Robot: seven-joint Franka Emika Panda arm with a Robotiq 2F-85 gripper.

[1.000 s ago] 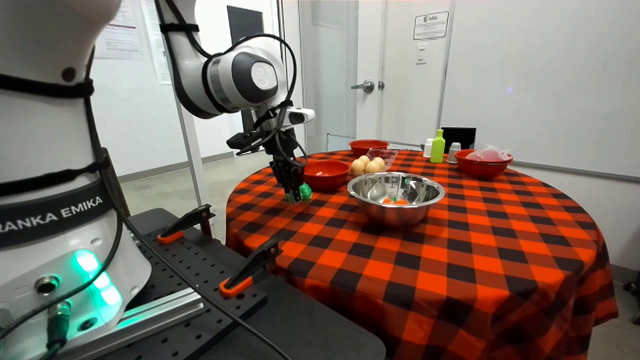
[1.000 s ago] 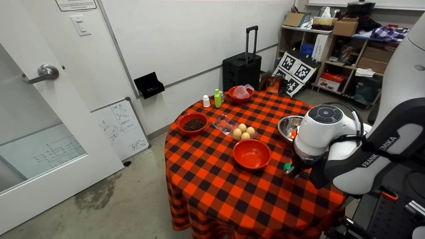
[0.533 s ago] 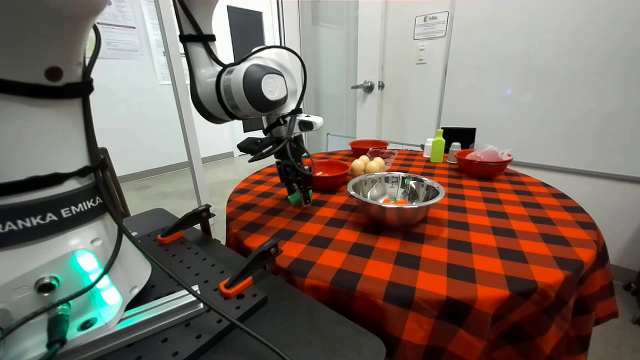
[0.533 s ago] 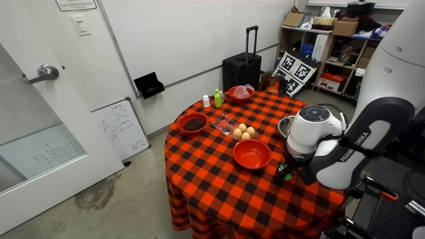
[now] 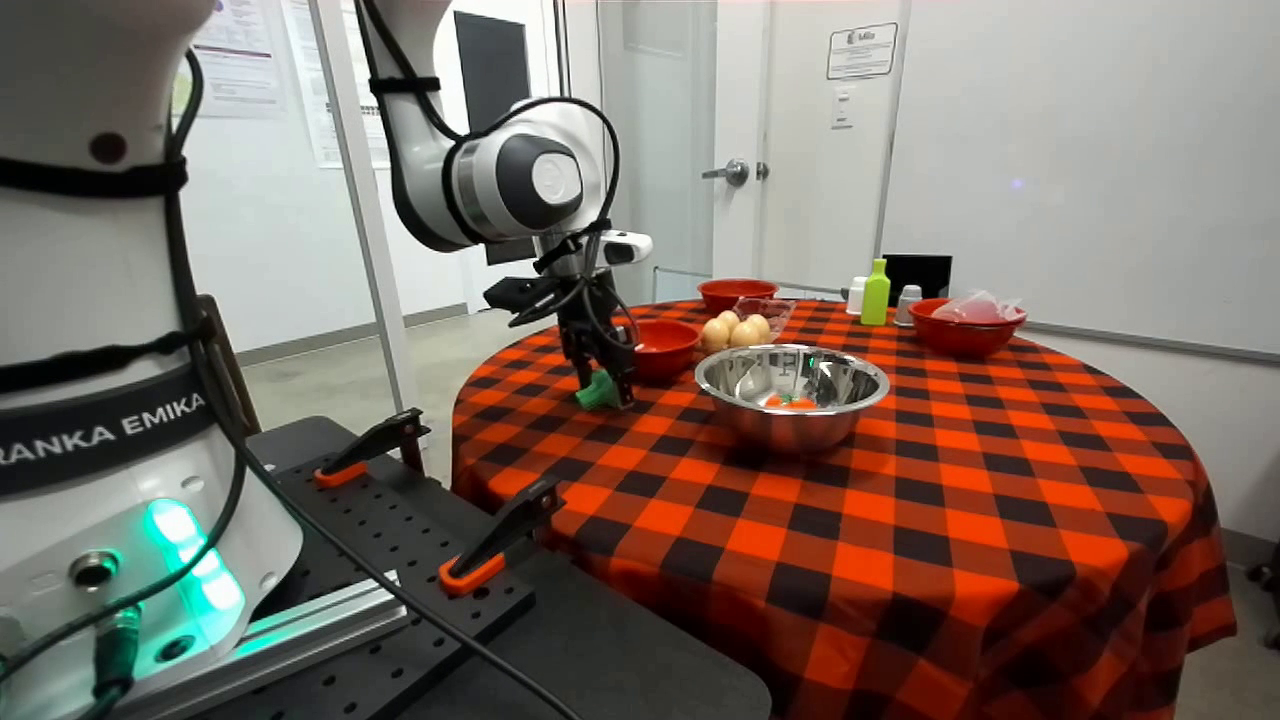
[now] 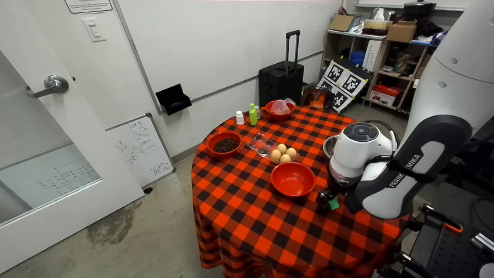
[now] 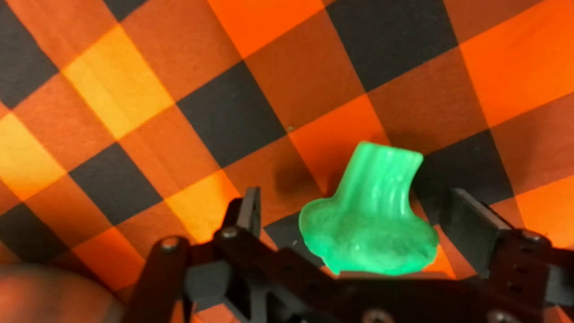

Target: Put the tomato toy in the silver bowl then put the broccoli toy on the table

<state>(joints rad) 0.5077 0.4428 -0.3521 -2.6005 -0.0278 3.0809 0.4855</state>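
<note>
With the gripper (image 7: pixel 358 211) spread and the toy broccoli (image 7: pixel 372 237) within its gap, seemingly resting on the table (image 5: pixel 950 480) below, the set-down is probably best finished by lifting straight up so neither side drags it.

In an exterior view, "RANKA EMIKA" marks the robot base (image 5: pixel 100 500), lower left, and "Mila" a wall sign (image 5: pixel 862 52), upper right; the arm link (image 6: pixel 432 150), right in an exterior view, bears "FRANK" and "EMIKA".
</note>
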